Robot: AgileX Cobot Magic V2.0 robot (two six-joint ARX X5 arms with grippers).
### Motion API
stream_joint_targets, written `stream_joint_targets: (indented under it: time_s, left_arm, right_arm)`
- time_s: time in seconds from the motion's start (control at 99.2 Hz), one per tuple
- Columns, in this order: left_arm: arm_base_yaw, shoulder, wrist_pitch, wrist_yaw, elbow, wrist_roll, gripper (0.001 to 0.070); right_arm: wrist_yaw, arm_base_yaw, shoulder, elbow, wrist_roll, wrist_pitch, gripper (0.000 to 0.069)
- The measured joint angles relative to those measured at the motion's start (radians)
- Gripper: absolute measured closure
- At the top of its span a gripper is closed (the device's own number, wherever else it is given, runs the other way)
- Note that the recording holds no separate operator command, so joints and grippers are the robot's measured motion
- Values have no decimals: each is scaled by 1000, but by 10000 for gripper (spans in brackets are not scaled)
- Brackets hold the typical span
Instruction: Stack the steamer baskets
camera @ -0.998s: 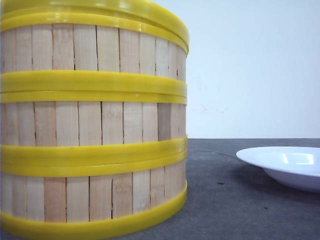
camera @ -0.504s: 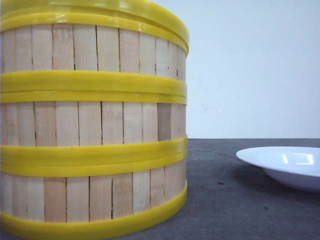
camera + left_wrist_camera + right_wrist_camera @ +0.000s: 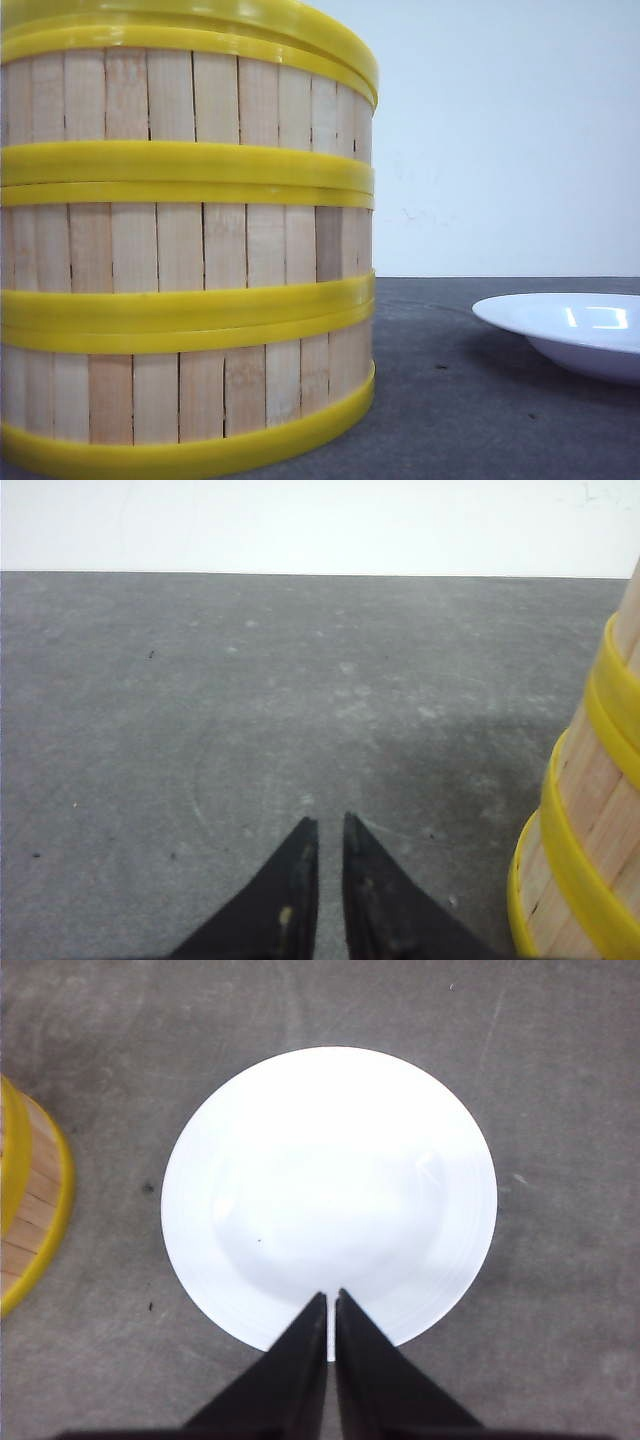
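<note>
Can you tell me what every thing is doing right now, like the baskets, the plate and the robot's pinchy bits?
steamer baskets: three stacked in one upright tower on the table.
white plate: empty, right way up, flat on the table, apart from the tower.
left tool: shut, holding nothing, over bare table beside the tower.
right tool: shut, holding nothing, over the plate's rim.
table: grey, bare around the left tool.

The grey worktop (image 3: 460, 400) carries the stack of steamer baskets (image 3: 185, 250) and, well apart to its right, a white plate (image 3: 570, 330).
</note>
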Motion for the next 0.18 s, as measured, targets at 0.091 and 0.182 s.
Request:
stream_joint_targets:
  time_s: [0.091,0.182]
  left_arm:
    - [0,0,0,0,0,0,693]
    - [0,0,0,0,0,0,693]
  right_arm:
    - [0,0,0,0,0,1,684]
    - [0,0,0,0,0,1,684]
